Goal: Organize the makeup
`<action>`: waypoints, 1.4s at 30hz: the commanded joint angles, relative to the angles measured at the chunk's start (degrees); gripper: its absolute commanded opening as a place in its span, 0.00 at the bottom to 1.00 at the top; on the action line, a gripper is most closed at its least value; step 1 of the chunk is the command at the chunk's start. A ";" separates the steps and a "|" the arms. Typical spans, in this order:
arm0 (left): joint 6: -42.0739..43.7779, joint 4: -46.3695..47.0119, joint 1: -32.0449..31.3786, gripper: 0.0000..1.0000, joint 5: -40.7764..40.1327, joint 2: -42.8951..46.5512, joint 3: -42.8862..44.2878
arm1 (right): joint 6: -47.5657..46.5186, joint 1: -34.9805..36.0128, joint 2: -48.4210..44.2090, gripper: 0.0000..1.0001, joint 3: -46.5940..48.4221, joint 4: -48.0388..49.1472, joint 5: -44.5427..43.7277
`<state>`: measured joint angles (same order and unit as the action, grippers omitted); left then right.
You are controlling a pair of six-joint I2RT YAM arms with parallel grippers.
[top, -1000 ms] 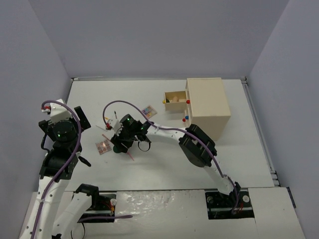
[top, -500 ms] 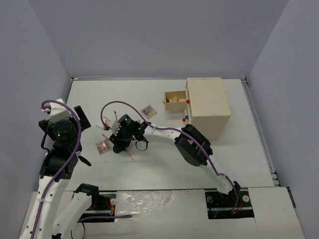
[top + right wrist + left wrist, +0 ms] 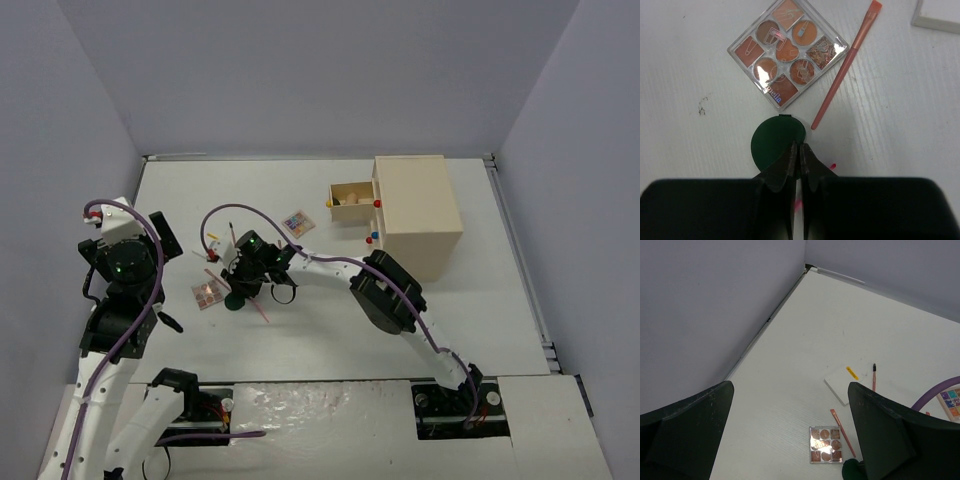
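Where the right pincer (image 3: 796, 154) stands: directly over the dark green disc (image 3: 771, 142), tips above the part of the rim nearest the pincer; whether they press on it I cannot tell
Right pincer state: closed, finger against finger; nothing shows between the pads, so the disc looks unheld
Disc: flat on the table (image 3: 685, 150), left of the table's middle; round, so it has no long axis to line up with; a small tab sits on its edge toward the palette
Neighbours: brown-toned palette (image 3: 787, 52) just beside the disc on its left; pink brush (image 3: 842, 67) lying slantwise, handle end almost at the disc; white card (image 3: 940, 15) beyond, on the far side
Under the pincer: a pink sliver peeps out beside the fingers; too little shows to name it
Left pincer (image 3: 790, 435): spread wide, holding nothing, raised at the left and looking down on the same cluster
Nearer arm, judged: the right; the left hangs apart
Destination, judged: drawer box (image 3: 415, 205) at far right with one drawer (image 3: 350, 200) pulled out; well apart from the disc
Coming move, judged: the fingers must part and straddle the rim before any lift
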<state>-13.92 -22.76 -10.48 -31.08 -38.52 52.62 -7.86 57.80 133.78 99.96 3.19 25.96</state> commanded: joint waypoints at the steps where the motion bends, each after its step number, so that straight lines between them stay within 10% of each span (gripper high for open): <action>1: -0.25 4.12 0.37 0.97 0.16 -0.60 1.17 | -0.93 0.37 -9.67 0.00 0.36 1.55 -1.02; 12: -0.32 3.87 0.37 0.97 1.47 -1.49 1.43 | -2.62 -1.09 -28.62 0.00 -7.83 0.82 -19.77; 20: -0.23 2.44 0.39 0.97 5.04 -5.34 2.99 | -4.05 -7.37 -36.45 0.00 -12.61 -1.52 -52.53; 42: -0.54 2.10 1.03 0.97 7.75 -7.40 3.72 | 3.11 -24.66 -30.55 0.00 -11.06 -1.35 -46.09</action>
<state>-13.93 -23.57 -9.90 -23.68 -45.91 52.69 -6.52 33.99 103.27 85.67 -0.72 -22.59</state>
